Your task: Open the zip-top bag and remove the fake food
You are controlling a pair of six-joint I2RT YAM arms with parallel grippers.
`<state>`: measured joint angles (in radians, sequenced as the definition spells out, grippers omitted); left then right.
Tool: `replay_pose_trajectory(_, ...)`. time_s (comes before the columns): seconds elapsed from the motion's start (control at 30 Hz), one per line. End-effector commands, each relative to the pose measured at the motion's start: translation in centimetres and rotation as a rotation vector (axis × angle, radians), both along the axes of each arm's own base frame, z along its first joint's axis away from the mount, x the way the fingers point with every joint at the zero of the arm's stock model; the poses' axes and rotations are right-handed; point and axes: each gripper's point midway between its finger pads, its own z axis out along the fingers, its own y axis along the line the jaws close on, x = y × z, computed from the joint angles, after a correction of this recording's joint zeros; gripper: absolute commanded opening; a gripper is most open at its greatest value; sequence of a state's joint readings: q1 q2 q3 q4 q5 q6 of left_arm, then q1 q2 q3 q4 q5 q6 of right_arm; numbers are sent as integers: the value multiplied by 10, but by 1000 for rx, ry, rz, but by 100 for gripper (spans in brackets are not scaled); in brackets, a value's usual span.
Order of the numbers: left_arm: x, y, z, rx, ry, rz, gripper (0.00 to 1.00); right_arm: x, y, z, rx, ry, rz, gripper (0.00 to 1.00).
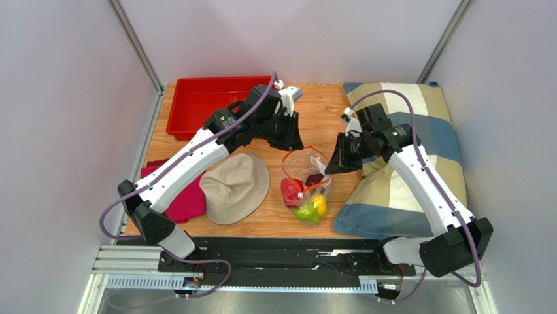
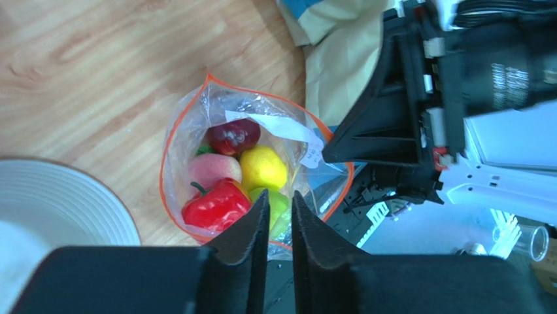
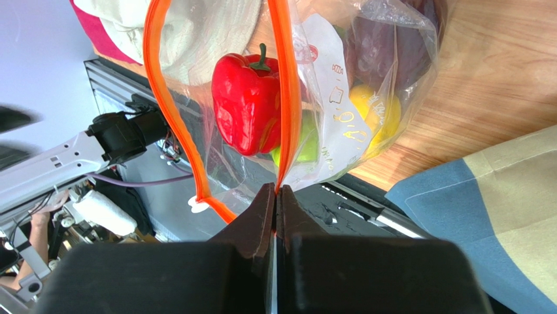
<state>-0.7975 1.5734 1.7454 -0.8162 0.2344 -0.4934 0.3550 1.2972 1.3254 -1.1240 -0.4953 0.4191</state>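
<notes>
The clear zip-top bag (image 1: 307, 171) hangs over the wooden table with its orange-zippered mouth gaping open. My right gripper (image 1: 331, 167) is shut on one side of the orange zipper strip (image 3: 287, 98) and holds it up; it pinches the strip at its fingertips (image 3: 276, 190). The fake food lies inside the bag: a red pepper (image 2: 216, 206), a yellow fruit (image 2: 261, 168), a pink peach (image 2: 212, 170), a dark maroon apple (image 2: 233, 136) and a green piece (image 2: 280, 208). My left gripper (image 2: 280, 196) hovers above the bag mouth, its jaws a narrow gap apart and empty. It also shows in the top view (image 1: 294, 140).
A beige hat (image 1: 234, 186) lies left of the bag, over a pink cloth (image 1: 186, 199). A red bin (image 1: 202, 104) stands at the back left. A checked pillow (image 1: 408, 157) fills the right side. The table's black front rail (image 1: 294, 252) runs just below the bag.
</notes>
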Motion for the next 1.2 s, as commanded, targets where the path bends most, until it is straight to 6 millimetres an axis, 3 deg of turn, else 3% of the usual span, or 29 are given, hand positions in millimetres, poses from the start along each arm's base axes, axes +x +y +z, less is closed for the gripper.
replay_pose_trajectory(0.0, 8, -8, -73, 148, 158, 80, 14, 11, 9, 20, 34, -55, -63, 0)
replay_pose_trajectory(0.2, 7, -18, -103, 279, 163, 56, 13, 12, 19, 33, 89, -114, -166, 0)
replay_pose_trajectory(0.33, -5, -17, -131, 371, 234, 2, 19, 18, 21, 41, 77, -166, -208, 0)
replay_pose_trajectory(0.53, -24, -2, -136, 478, 209, -25, 29, 18, 25, 33, 65, -149, -206, 0)
replay_pose_trajectory(0.57, -27, 0, -134, 480, 200, -30, 32, 17, 26, 29, 65, -139, -200, 0)
replay_pose_trajectory(0.63, -33, 6, -131, 491, 175, -31, 50, 13, 28, 22, 63, -115, -181, 0)
replay_pose_trajectory(0.7, -37, 11, -137, 503, 180, -30, 59, 11, 29, 20, 61, -112, -167, 0)
replay_pose_trajectory(0.97, -49, 22, -157, 542, 206, -19, 75, 2, 28, 5, 40, -83, -125, 0)
replay_pose_trajectory(1.13, -59, 26, -166, 535, 233, -22, 90, -2, 30, -10, 19, -57, -79, 0)
replay_pose_trajectory(1.17, -60, 25, -173, 521, 234, -27, 99, -3, 30, -17, 16, -40, -74, 0)
